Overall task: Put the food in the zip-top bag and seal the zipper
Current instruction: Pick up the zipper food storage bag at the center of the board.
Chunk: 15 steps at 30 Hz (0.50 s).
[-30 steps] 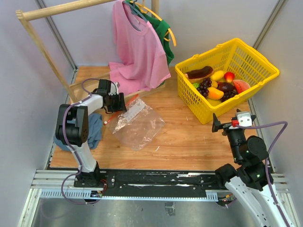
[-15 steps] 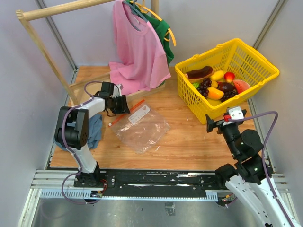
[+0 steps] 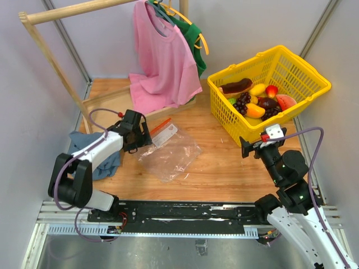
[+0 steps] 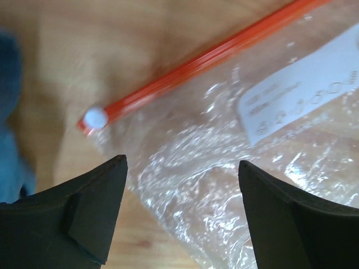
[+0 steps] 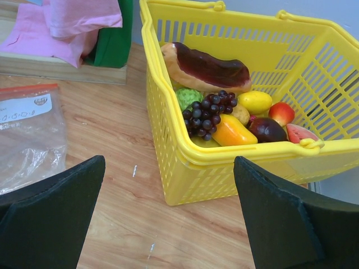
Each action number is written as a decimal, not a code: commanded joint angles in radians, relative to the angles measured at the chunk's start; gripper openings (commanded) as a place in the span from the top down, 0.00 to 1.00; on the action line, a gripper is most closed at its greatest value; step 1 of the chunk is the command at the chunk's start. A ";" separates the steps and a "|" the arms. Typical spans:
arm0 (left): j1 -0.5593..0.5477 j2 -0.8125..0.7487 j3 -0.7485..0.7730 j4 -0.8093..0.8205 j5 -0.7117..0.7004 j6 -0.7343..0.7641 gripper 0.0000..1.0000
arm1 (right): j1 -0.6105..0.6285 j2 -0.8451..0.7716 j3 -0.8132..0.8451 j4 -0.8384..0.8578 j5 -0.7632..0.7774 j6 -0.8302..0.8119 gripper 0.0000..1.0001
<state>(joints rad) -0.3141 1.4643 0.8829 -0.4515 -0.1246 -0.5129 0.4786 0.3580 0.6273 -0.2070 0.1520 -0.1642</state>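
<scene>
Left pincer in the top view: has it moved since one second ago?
Yes. The left pincer has slid down the picture, away from the hem of the pink shirt.

— Around the bench [image 3: 224, 168]?
— Pale grey walls [image 3: 28, 112], close in on three sides. Wooden clothes rack [image 3: 67, 10] at the far left corner, with a pink shirt [image 3: 162, 61] and a green garment [image 3: 193, 33] hung along the far edge.
— Near edge?
— Black and silver metal rail [image 3: 185, 213]. Soft, even light over warm wood grain.

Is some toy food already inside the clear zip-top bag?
No, the zip-top bag lies flat and empty, while the toy food sits in the yellow basket.
</scene>
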 commanded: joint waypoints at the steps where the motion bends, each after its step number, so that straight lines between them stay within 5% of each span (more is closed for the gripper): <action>1: -0.006 -0.139 -0.095 -0.069 -0.170 -0.239 0.15 | 0.014 0.014 0.033 0.004 -0.026 0.016 0.02; 15: -0.008 -0.030 -0.155 -0.014 -0.146 -0.349 0.17 | 0.015 -0.015 0.030 0.004 -0.051 0.022 0.02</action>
<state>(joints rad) -0.3157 1.4006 0.7193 -0.4976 -0.2497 -0.8341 0.4786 0.3584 0.6277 -0.2081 0.1120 -0.1562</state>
